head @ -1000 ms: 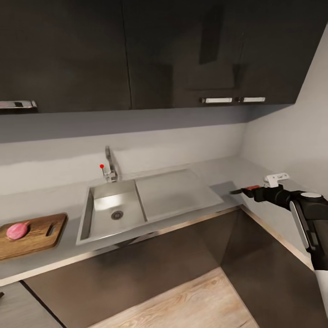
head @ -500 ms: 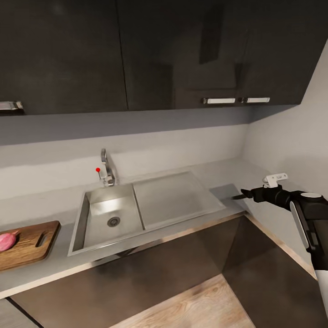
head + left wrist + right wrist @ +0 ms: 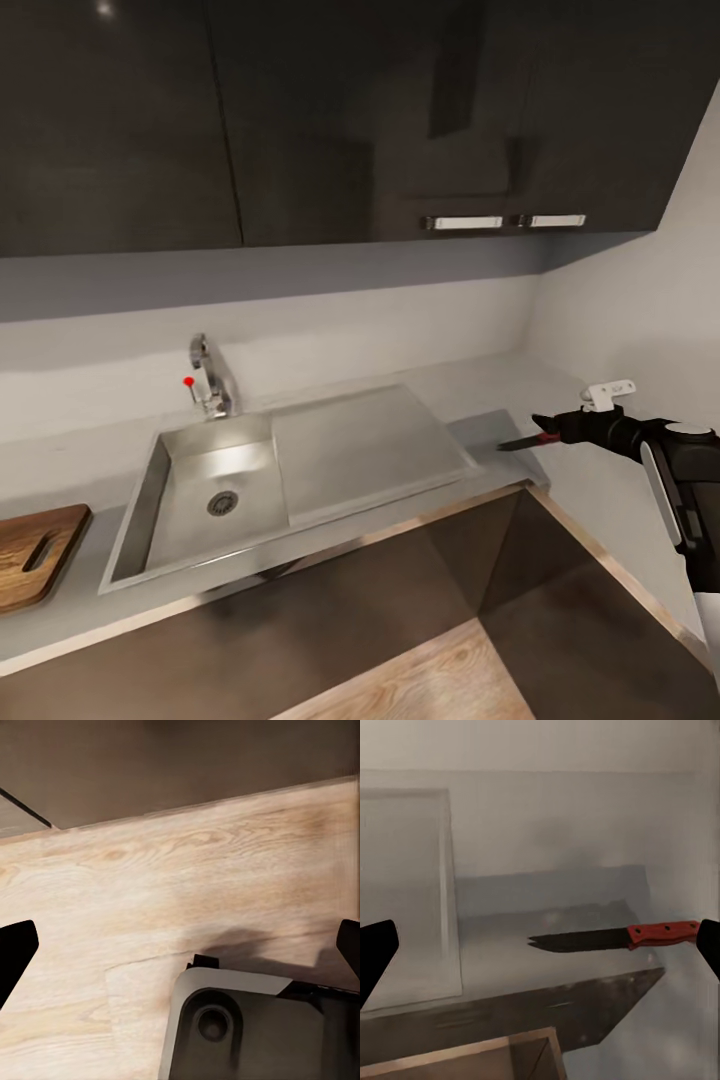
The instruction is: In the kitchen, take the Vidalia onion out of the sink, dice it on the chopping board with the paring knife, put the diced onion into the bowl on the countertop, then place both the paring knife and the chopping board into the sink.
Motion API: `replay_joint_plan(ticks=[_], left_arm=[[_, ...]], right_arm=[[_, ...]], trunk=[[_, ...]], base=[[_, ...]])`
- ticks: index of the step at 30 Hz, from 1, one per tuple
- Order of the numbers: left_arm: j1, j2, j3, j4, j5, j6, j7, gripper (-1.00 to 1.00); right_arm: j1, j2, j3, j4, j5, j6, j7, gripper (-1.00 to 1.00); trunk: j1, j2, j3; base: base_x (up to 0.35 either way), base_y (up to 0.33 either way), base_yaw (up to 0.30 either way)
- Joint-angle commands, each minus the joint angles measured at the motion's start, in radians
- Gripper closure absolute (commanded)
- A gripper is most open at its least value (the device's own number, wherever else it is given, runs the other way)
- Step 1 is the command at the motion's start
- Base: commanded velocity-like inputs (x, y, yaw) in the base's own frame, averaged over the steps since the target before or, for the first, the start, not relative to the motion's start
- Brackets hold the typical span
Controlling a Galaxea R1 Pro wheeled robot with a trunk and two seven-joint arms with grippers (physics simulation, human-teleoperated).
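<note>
The paring knife (image 3: 525, 441) (image 3: 611, 937), dark-bladed with a red handle, lies on the grey countertop (image 3: 480, 385) right of the sink (image 3: 150, 480). My right gripper (image 3: 543, 428) (image 3: 540, 952) hovers open just at the knife's handle end, with its fingers spread wide and nothing held between them. One end of the chopping board (image 3: 35, 555), the end with the handle slot, shows at the far left edge of the head view. My left gripper (image 3: 180, 952) is open over the wooden floor. The onion and the bowl are out of view.
The sink has a basin with a drain (image 3: 222, 502) and a flat drainboard (image 3: 360, 450). A faucet (image 3: 205, 380) stands behind it. Dark wall cabinets (image 3: 350, 120) hang overhead. The counter ends in a corner by the right wall (image 3: 630, 300).
The camera has swung to the right: sink and board have slid left in the picture and the onion on the board has left it. My right gripper stays by the knife.
</note>
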Motion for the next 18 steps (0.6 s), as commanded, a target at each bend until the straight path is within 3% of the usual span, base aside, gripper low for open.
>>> replay_joint_plan(ticks=[1, 4, 8, 11, 13, 16, 18], left_arm=[[0.0, 0.002, -0.005, -0.002, 0.01, -0.004, 0.008, -1.0], [0.0, 0.002, -0.005, -0.001, 0.01, -0.004, 0.008, -1.0], [0.0, 0.002, -0.005, -0.001, 0.01, -0.004, 0.008, -1.0], [0.0, 0.002, -0.005, -0.005, 0.01, -0.004, 0.008, -1.0], [0.0, 0.003, -0.005, -0.01, 0.01, -0.003, 0.008, -1.0], [0.0, 0.003, -0.005, -0.01, 0.01, -0.001, 0.008, -1.0], [0.0, 0.004, -0.005, -0.01, 0.01, 0.001, 0.008, -1.0]], right_arm=[[-0.001, 0.0, -0.001, 0.0, 0.007, 0.004, 0.009, -1.0], [-0.001, 0.001, -0.002, 0.001, 0.005, 0.003, 0.03, -1.0], [-0.001, -0.006, -0.017, 0.001, 0.009, 0.003, 0.119, -1.0], [-0.001, -0.032, -0.087, 0.001, 0.01, 0.003, 0.173, -1.0], [-0.001, -0.048, -0.113, 0.0, 0.009, 0.003, 0.188, -1.0], [-0.001, -0.083, -0.133, 0.001, 0.008, 0.003, 0.225, -1.0], [-0.001, -0.121, -0.141, 0.005, 0.007, 0.002, 0.265, -1.0]], trunk=[[0.0, -0.001, -0.001], [0.0, -0.001, -0.001], [0.0, -0.001, -0.001], [0.0, -0.001, -0.001], [0.0, -0.001, -0.001], [0.0, -0.001, -0.001], [0.0, -0.001, -0.001]], base=[[0.058, -0.052, 0.0], [0.021, -0.019, 0.0], [0.006, -0.006, 0.0], [0.001, -0.001, 0.0], [0.0, 0.0, 0.0], [0.0, 0.0, 0.0], [0.0, 0.0, 0.0]])
